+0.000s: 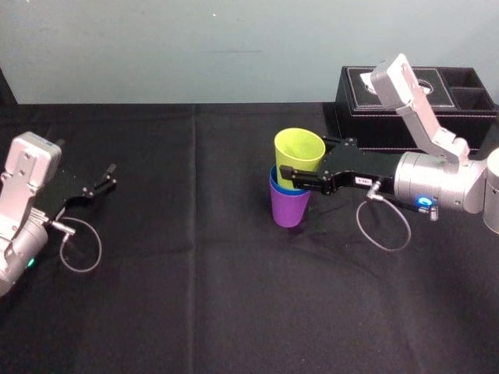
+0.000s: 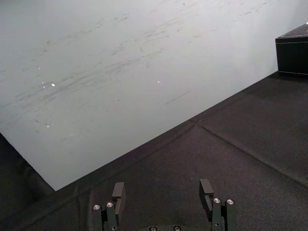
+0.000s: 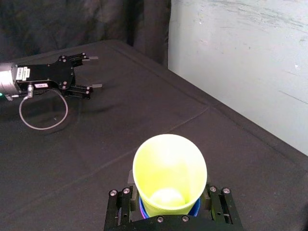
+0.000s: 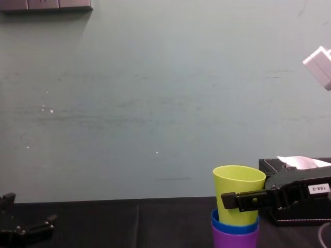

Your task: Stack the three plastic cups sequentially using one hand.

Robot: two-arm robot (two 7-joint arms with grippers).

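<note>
The three plastic cups stand nested near the middle of the black table: the purple cup point(image 1: 290, 206) at the bottom, the blue cup point(image 1: 274, 180) inside it with just its rim showing, and the yellow-green cup point(image 1: 299, 152) on top, leaning slightly. My right gripper point(image 1: 306, 160) reaches in from the right and is shut on the yellow-green cup point(image 3: 169, 168), one finger on each side of its lower wall. From the chest, one finger point(image 4: 243, 199) crosses the yellow-green cup point(image 4: 238, 186) above the blue rim point(image 4: 232, 226). My left gripper point(image 1: 109, 175) rests open at the far left.
A black tissue box point(image 1: 437, 109) stands at the back right, just behind the right arm. A pale wall closes off the table's far edge. Bare black cloth lies between the cups and the left gripper point(image 3: 94, 72).
</note>
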